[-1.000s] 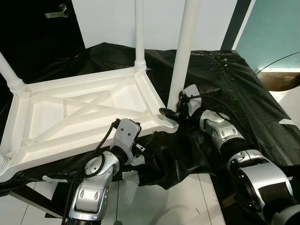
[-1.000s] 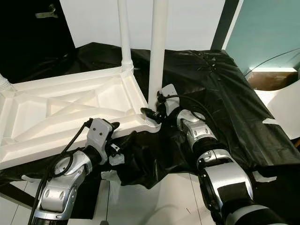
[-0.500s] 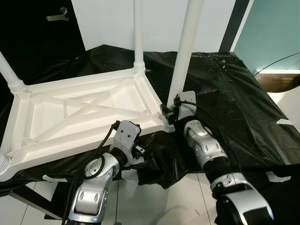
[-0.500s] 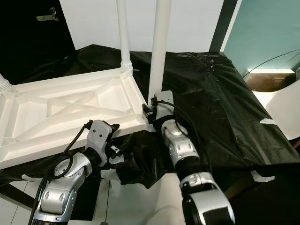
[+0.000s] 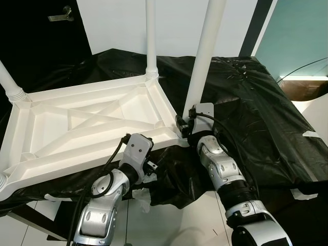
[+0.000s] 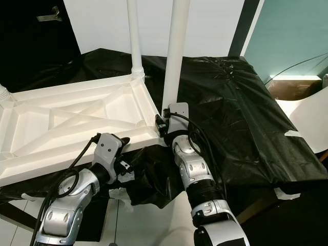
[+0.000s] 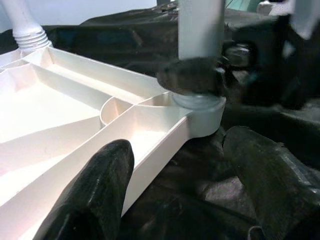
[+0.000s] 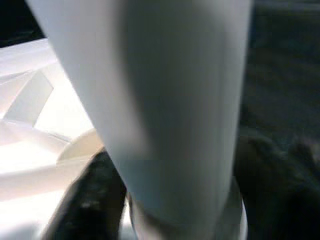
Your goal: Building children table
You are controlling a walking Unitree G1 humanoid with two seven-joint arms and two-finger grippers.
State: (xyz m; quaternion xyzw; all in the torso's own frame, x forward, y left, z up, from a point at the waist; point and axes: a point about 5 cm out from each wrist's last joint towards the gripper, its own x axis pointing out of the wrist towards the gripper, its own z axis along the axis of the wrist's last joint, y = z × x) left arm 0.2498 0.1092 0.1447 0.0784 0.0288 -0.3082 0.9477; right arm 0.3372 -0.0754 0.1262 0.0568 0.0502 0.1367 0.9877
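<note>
The right end effector (image 5: 183, 126) is clamped around the base of the near-right table leg (image 5: 204, 54), just above the corner socket; in the right wrist view its black fingers (image 8: 92, 197) are seen on either side of the white tube. The leg is held nearly upright, leaning slightly, its long axis vertical.

The left end effector (image 7: 180, 187) is spread wide with nothing gripped; one finger lies over the inner face of the tabletop rim, the other outside over the black sheet, straddling the near edge close to that same corner.

The white children's tabletop (image 5: 87, 123) lies upside down on the bench, its ribbed underside facing up. Four legs are counted: the gripped one, one upright at the far-right corner (image 5: 150, 36), one at the far-left corner (image 5: 10, 82), and a stub of one at the near-left corner (image 5: 3, 179). The bench is covered by a black plastic sheet (image 5: 246, 102).
</note>
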